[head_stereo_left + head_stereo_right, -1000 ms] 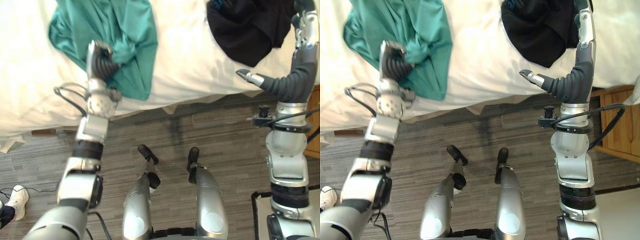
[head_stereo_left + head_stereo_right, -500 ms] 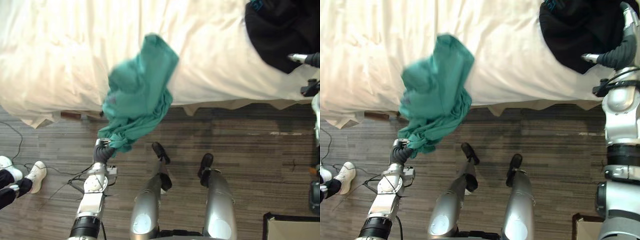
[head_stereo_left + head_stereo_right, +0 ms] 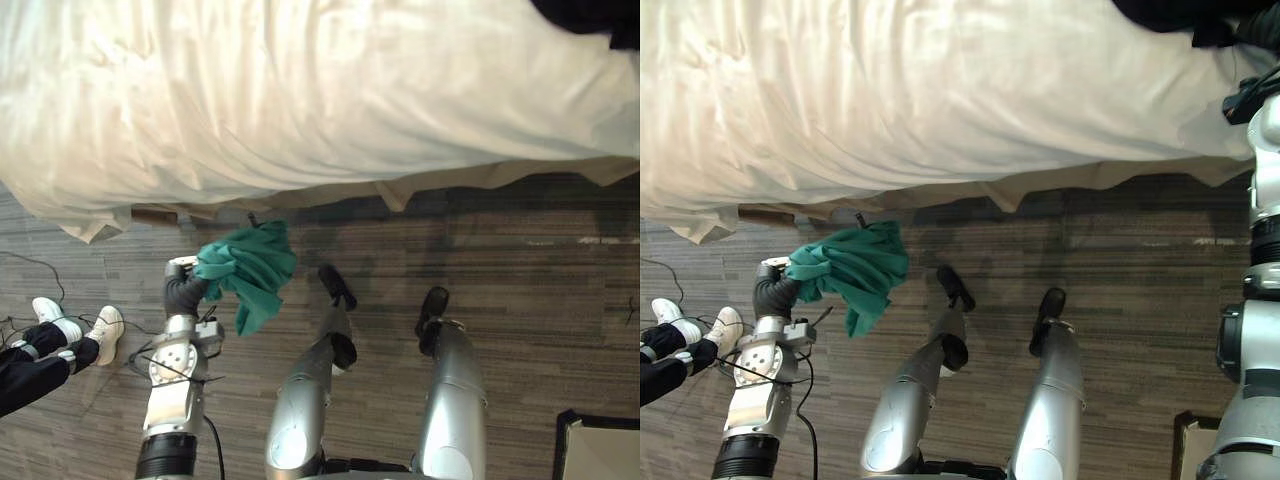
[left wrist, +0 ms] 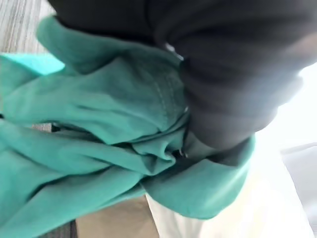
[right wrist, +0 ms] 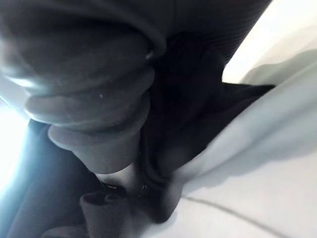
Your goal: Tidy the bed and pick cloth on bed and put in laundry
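Off the white-sheeted bed (image 3: pixel 300 100) now, the crumpled teal fabric cloth (image 3: pixel 245 272) hangs just beside the left robot hand (image 3: pixel 183 290), which is curled tight round it. Maintain this clamp; keep trailing fabric above the grey plank floor (image 3: pixel 520 300).

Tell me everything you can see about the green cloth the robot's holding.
The teal cloth is soft, thin-looking fabric, crumpled into a bunch, a stitched seam showing in the left wrist view. The left hand grips one gathered end; the rest hangs loose, a tail drooping. It is off the bed, held over the grey floor near the bed's edge.
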Available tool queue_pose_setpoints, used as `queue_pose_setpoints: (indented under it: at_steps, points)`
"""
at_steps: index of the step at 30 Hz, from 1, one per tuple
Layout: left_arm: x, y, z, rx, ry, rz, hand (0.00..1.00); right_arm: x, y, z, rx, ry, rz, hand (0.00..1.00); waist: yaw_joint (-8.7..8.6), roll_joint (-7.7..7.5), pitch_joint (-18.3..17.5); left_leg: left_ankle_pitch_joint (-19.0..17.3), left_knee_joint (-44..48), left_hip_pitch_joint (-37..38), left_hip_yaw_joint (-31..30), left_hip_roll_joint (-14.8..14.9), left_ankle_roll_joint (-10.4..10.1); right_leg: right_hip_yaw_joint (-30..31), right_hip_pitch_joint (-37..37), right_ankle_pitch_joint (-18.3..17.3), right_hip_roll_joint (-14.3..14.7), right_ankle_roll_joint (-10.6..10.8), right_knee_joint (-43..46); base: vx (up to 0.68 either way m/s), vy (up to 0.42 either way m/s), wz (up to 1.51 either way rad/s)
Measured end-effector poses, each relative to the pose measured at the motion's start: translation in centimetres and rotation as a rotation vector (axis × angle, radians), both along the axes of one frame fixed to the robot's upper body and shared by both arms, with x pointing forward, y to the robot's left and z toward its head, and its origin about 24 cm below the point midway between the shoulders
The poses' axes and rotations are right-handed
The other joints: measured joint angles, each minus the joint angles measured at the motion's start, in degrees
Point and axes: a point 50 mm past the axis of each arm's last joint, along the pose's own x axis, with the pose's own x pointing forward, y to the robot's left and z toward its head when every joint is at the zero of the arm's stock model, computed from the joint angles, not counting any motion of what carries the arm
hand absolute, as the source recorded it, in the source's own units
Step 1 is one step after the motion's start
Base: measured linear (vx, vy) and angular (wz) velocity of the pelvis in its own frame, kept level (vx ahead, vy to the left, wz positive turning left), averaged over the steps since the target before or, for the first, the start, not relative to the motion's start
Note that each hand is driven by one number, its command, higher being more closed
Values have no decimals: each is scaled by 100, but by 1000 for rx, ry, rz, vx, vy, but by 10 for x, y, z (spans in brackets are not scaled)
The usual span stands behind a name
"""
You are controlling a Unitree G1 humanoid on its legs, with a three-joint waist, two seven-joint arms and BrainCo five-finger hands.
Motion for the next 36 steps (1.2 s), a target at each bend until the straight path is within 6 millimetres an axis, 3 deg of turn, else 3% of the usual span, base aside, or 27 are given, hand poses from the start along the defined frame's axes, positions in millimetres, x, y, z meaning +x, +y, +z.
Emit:
queue_pose_setpoints:
  at_steps: [2, 3, 4, 5, 7, 8, 9, 10, 13, 15, 18, 21, 24, 25, 26, 27, 28, 30, 31, 33, 35, 36]
  points:
    - [-9, -11, -3, -15, 2, -40, 100, -3, 0, -54, 119, 49, 46, 100, -7, 4, -40, -57, 0, 379, -117, 9, -21, -254, 642, -58, -4, 71, -228, 35, -56, 28]
    - [-10, -14, -3, -17, 2, -49, 100, -6, -1, -70, 172, 53, 59, 100, -8, 4, -90, -101, 1, 442, -168, 12, 7, -322, 765, -76, -5, 83, -255, 48, -68, 40]
    - [-11, -17, -4, -28, 2, -58, 100, -17, 0, -109, 304, 61, 81, 100, -9, -4, -224, -191, 14, 564, -287, 10, 71, -476, 1040, -105, -11, 119, -329, 82, -90, 42]
    - [-11, -18, -4, -33, 0, -63, 100, -25, 4, -134, 413, 57, 98, 100, -19, -20, -250, -230, 22, 723, -371, -9, 97, -584, 1291, -117, -32, 136, -372, 84, -78, 43]
    - [-11, -18, -5, -34, 3, -64, 100, -39, 6, -169, 603, 43, 115, 100, -40, -31, -311, -220, 36, 955, -560, -37, 132, -734, 1668, -125, -41, 145, -453, 85, -87, 41]
    - [-11, -17, -11, -49, 28, -52, 100, -51, 10, -207, 786, 41, 95, 100, -30, -124, -559, -219, 44, 1070, -682, -102, 136, -794, 1910, -217, -75, 217, -534, 101, -120, 45]
    - [-12, -16, -15, -60, 45, -38, 100, -55, 13, -220, 853, 39, 89, 100, -29, -164, -623, -219, 33, 1153, -724, -130, 135, -812, 2026, -265, -85, 253, -564, 100, -132, 48]
    - [-15, -17, -30, -111, 102, -14, 100, -67, 23, -246, 979, 39, 74, 100, -43, -184, -779, -223, 17, 1299, -874, -140, 135, -952, 2307, -284, -73, 277, -699, 66, -91, 34]
    - [-30, -23, -59, -227, 211, 42, 100, -92, 58, -284, 1121, 74, 95, 100, -32, -251, -1090, -257, 6, 1423, -999, -83, 101, -1075, 2618, -287, 71, 285, -963, 83, -119, 19]
    - [-54, -28, -86, -316, 331, 91, 100, -112, 89, -312, 1153, 199, 104, 100, -27, -401, -1258, -301, 28, 1605, -953, -45, 74, -1051, 2815, -286, 123, 291, -1075, 81, -117, -12]
    - [-80, -34, -111, -416, 449, 141, 100, -133, 110, -336, 1097, 369, 96, 100, -24, -570, -1369, -441, 180, 1821, -930, -26, 56, -1004, 3074, -304, 122, 315, -1108, 62, -92, -12]
    - [-94, -39, -120, -427, 511, 136, 100, -147, 120, -348, 1030, 490, 103, 100, -42, -634, -1486, -573, 348, 1856, -941, -12, 46, -1045, 3192, -347, 112, 318, -1061, 31, -62, 6]
    - [-99, -50, -124, -432, 549, 94, 100, -170, 122, -366, 976, 642, 101, 100, -119, -544, -1679, -1267, 463, 1782, -756, 5, 50, -1449, 3517, -299, 175, 338, -1288, -8, -18, 63]
    - [-101, -54, -126, -438, 562, 69, 100, -183, 125, -375, 991, 697, 90, 100, -216, -681, -1824, -1623, 493, 1861, -276, -2, 170, -1774, 3692, -167, 62, 310, -1756, -21, 24, 98]
    - [-102, -55, -125, -440, 556, 46, 100, -193, 128, -382, 1003, 748, 92, 100, -224, -719, -1901, -1675, 962, 1943, 267, 201, 290, -1939, 3799, -76, -49, 337, -1812, 28, 22, 90]
    - [-103, -56, -125, -442, 558, 42, 100, -195, 129, -383, 1002, 763, 99, 100, -217, -662, -1919, -1671, 1124, 1968, 503, 300, 292, -2038, 3868, -72, -24, 346, -1771, 95, 33, 82]
    - [-107, -60, -126, -447, 572, 29, 100, -202, 127, -386, 998, 792, 92, 100, -325, -463, -2053, -1361, 1260, 2024, 809, 479, 318, -2319, 3911, -142, 70, 354, -1613, 145, 18, 120]
    - [-102, -69, -120, -444, 552, -27, 100, -205, 127, -388, 1017, 806, 88, 100, -339, -530, -2075, -1148, 1029, 1931, 772, 199, 521, -2804, 4062, -160, -150, 345, -1431, 25, 91, 139]
    - [-100, -75, -117, -447, 536, -64, 100, -203, 129, -388, 1022, 803, 99, 100, -315, -541, -2080, -1321, 911, 1876, 880, 191, 618, -3151, 4173, -161, -191, 350, -1440, -66, 129, 134]
    - [-102, -81, -117, -447, 549, -92, 100, -195, 134, -385, 1014, 800, 135, 100, -316, -616, -2105, -1398, 905, 1766, 1027, 164, 596, -3594, 4292, -96, -199, 395, -1423, 19, 87, 131]
    - [-103, -85, -119, -447, 568, -113, 100, -184, 139, -381, 1001, 789, 169, 100, -206, -696, -2086, -1428, 910, 1750, 772, 5, 692, -3918, 4402, -22, -394, 376, -1126, 73, 88, 106]
    - [-107, -85, -121, -448, 586, -115, 100, -182, 143, -381, 998, 798, 186, 100, -131, -819, -2067, -1419, 927, 1756, 413, -157, 754, -4079, 4476, 28, -645, 297, -671, 67, 89, 99]
